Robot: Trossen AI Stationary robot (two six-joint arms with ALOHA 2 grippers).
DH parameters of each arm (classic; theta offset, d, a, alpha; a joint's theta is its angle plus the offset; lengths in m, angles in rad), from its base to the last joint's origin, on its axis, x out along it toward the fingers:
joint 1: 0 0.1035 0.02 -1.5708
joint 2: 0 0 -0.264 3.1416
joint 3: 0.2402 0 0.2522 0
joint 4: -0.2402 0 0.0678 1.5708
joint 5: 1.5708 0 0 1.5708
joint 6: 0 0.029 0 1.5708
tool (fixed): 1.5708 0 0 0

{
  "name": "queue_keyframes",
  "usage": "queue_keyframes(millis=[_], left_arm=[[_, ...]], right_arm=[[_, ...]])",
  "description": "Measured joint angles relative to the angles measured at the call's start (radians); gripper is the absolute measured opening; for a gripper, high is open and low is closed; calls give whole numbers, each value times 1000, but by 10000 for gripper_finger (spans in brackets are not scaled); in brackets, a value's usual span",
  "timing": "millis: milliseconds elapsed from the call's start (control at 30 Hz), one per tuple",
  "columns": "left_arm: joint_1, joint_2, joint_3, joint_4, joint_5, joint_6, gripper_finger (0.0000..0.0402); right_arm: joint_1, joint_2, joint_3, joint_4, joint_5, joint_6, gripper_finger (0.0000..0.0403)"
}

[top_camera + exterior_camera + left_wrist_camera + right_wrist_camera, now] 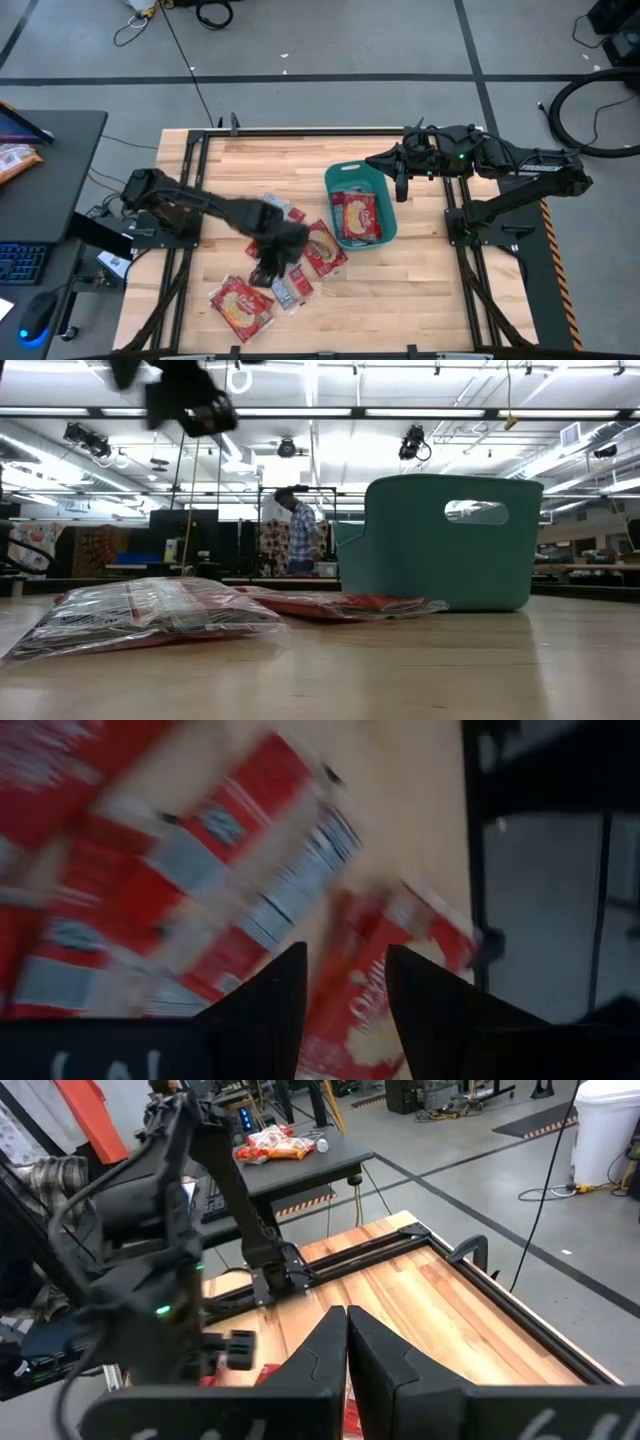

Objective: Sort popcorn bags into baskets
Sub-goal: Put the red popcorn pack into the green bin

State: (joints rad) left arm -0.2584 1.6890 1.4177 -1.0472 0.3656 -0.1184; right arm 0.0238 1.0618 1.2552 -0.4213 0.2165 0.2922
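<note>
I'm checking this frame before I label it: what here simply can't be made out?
- High view: the left gripper, motion-blurred, covers some popcorn bags, so the loose count is uncertain.
- High view: only the top bag shows in the teal basket; any below are hidden.
- Low view: the basket wall hides its contents.
- Left wrist view: bag printing is blurred, unreadable.
- Right wrist view: the right gripper blocks the basket beneath.

My left arm reaches across the table's middle, left gripper (268,262) hanging above the wood toward the front edge, fingers (262,1010) parted, nothing between them. My right arm is folded near the back right corner, right gripper (401,188) pinched closed.
</note>
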Motion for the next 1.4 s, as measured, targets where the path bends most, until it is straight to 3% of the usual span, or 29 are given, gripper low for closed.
queue_keyframes(millis=[267, 700, 967, 1233, 1400], left_arm=[[-173, -1, -110, 39, 29, -88, 141], [-398, -4, -368, 458, 47, -481, 141], [-447, -10, -454, 470, -163, -552, 141], [-377, -9, -498, 353, -462, -617, 141], [-303, -31, -505, 334, -484, -596, 140]], right_arm=[[0, 0, 0, 0, 0, -16, 18], [0, 0, 0, 0, -1, -32, 18], [0, 0, 0, 0, -1, -34, 18], [0, 0, 0, 0, -2, -23, 18], [0, 0, 0, 0, -1, -22, 18]])
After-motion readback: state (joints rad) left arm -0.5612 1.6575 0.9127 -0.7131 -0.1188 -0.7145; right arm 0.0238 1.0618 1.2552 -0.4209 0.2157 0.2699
